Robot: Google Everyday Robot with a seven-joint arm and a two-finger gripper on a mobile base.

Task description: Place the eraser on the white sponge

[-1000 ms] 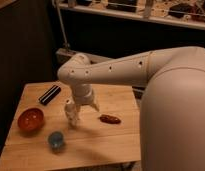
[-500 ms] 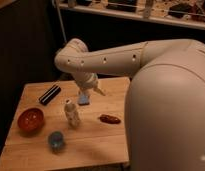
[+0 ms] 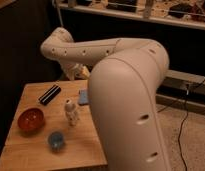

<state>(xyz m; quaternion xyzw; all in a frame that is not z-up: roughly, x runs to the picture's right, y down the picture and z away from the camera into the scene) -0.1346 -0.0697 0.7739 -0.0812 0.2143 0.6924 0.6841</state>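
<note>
Wooden table point(image 3: 21, 151), eraser point(image 3: 50, 94) unmoved near blue sponge point(image 3: 83, 96) — pincer point(image 3: 77, 73) risen higher, jaws apart.

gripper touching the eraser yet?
Apart. Camera view: the gripper hangs over the far edge of the table, right of the eraser, with bare wood between them.

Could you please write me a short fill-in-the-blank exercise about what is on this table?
1. The eraser lies on the table behind the red ____.
2. The gripper hangs above the table's far side, beyond the blue sponge, on which the ____ does not yet lie.
3. In front of the white figurine stands a ____ cup.
Missing words: bowl; eraser; blue.
</note>
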